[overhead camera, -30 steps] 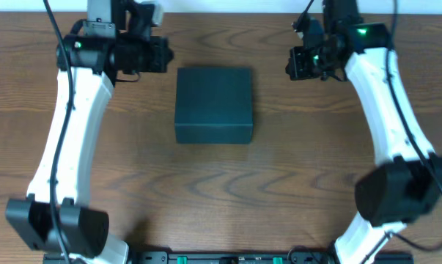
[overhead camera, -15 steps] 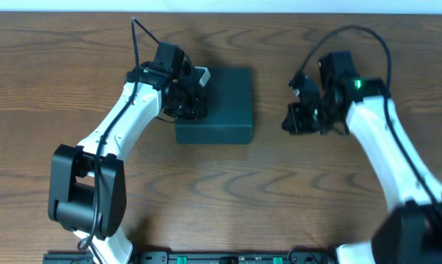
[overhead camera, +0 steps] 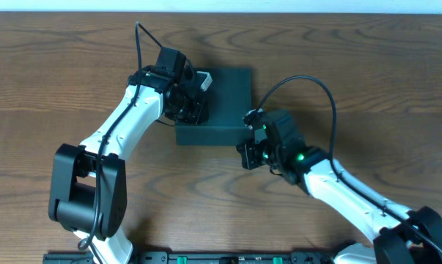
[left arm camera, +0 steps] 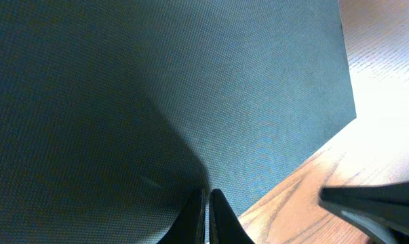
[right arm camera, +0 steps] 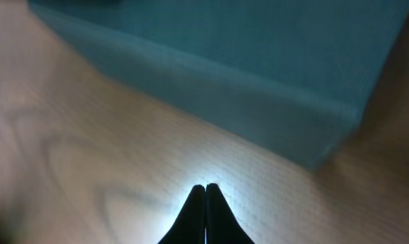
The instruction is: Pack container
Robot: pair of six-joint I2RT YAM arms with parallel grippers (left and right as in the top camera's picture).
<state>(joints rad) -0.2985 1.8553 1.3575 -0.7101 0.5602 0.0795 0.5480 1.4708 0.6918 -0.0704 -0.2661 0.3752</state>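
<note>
Both tools are pinched shut and empty, the left tool poised over the closed container mid-desk, while the right tool has just swung in beside its near right corner, probably to start on the lid.
</note>
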